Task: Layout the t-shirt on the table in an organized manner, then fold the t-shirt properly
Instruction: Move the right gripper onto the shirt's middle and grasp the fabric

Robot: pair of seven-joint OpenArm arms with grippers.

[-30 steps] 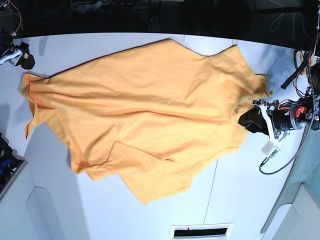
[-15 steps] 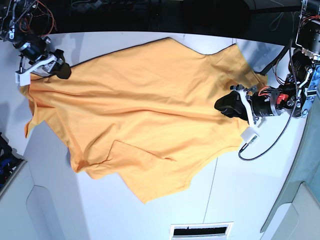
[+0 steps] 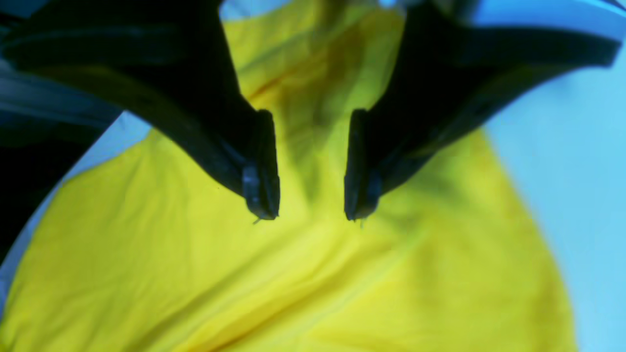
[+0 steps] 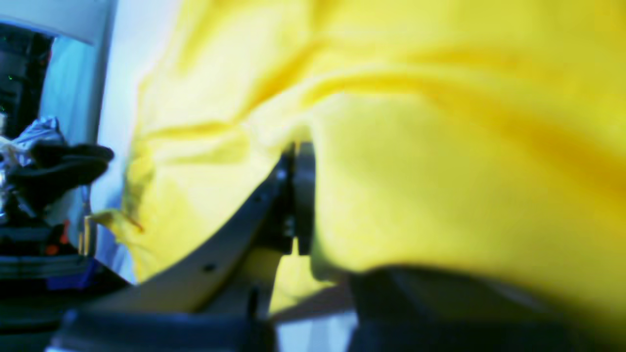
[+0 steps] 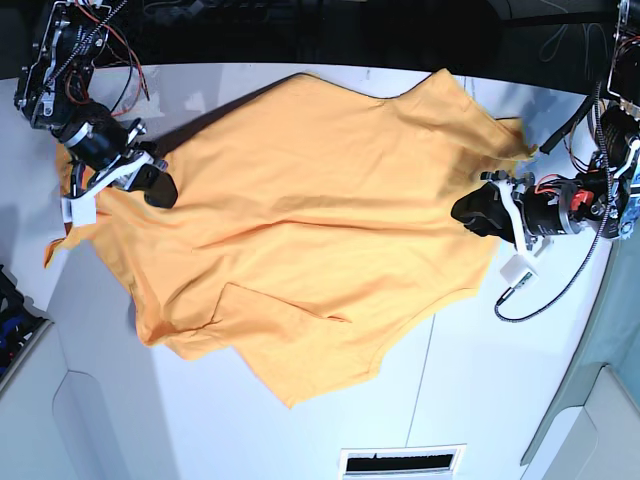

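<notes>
The right tool [image 5: 160, 186] is clenched on the shirt [image 5: 300, 220]; the left tool [image 3: 310, 195], released, hovers over the opposite edge, the shirt's length stretching between them across the bench [image 5: 480, 380].

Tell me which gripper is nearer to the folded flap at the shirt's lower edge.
Right. The right gripper, shut on the t-shirt, sits up-left of the flap; the left gripper hovers open farther off, over the opposite edge.

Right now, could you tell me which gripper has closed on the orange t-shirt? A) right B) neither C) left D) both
A: the right gripper pinches a fold of the orange t-shirt, while the left gripper stands open above it.
</notes>
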